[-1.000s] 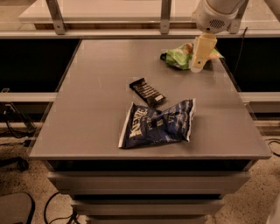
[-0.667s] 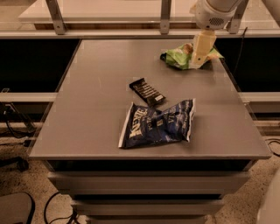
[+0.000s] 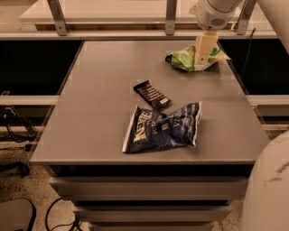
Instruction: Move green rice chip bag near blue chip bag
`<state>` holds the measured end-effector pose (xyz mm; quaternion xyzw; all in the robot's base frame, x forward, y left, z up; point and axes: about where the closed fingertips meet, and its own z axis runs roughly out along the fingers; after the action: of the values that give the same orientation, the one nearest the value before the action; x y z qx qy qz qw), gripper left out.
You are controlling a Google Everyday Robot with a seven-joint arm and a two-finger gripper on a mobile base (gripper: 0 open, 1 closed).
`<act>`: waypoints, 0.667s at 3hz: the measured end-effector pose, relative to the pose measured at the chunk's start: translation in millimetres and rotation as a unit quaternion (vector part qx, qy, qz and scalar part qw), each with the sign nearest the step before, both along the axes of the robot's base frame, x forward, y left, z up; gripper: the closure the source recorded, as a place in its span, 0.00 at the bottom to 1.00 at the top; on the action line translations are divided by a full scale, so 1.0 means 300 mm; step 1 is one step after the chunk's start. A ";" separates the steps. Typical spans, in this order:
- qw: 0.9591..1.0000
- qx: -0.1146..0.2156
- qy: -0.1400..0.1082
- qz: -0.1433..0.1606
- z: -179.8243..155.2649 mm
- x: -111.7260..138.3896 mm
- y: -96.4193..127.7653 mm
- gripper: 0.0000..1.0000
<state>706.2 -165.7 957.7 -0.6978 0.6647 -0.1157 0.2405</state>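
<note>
The green rice chip bag (image 3: 184, 60) lies crumpled at the far right of the grey table (image 3: 104, 90). My gripper (image 3: 203, 55) hangs from the arm at the top right and is held well above the bag's right half, covering part of it. The blue chip bag (image 3: 162, 128), dark navy with white lettering, lies flat near the table's front edge, well apart from the green bag.
A small black bar wrapper (image 3: 152, 94) lies between the two bags. A rail with metal posts (image 3: 170, 13) runs behind the table. The table drops off close to the right of the green bag. Part of my white body (image 3: 268, 189) fills the bottom right corner.
My gripper has shifted slightly to the left over the green bag. The bags and the wrapper have not moved.
</note>
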 end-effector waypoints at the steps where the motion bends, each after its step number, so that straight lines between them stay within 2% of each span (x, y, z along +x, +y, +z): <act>1: 1.000 -0.005 0.005 0.008 -0.046 0.030 0.004 0.00; 2: 1.000 -0.009 0.014 0.008 -0.098 0.055 -0.006 0.00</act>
<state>722.8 -167.5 928.4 -0.7068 0.6612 -0.1099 0.2260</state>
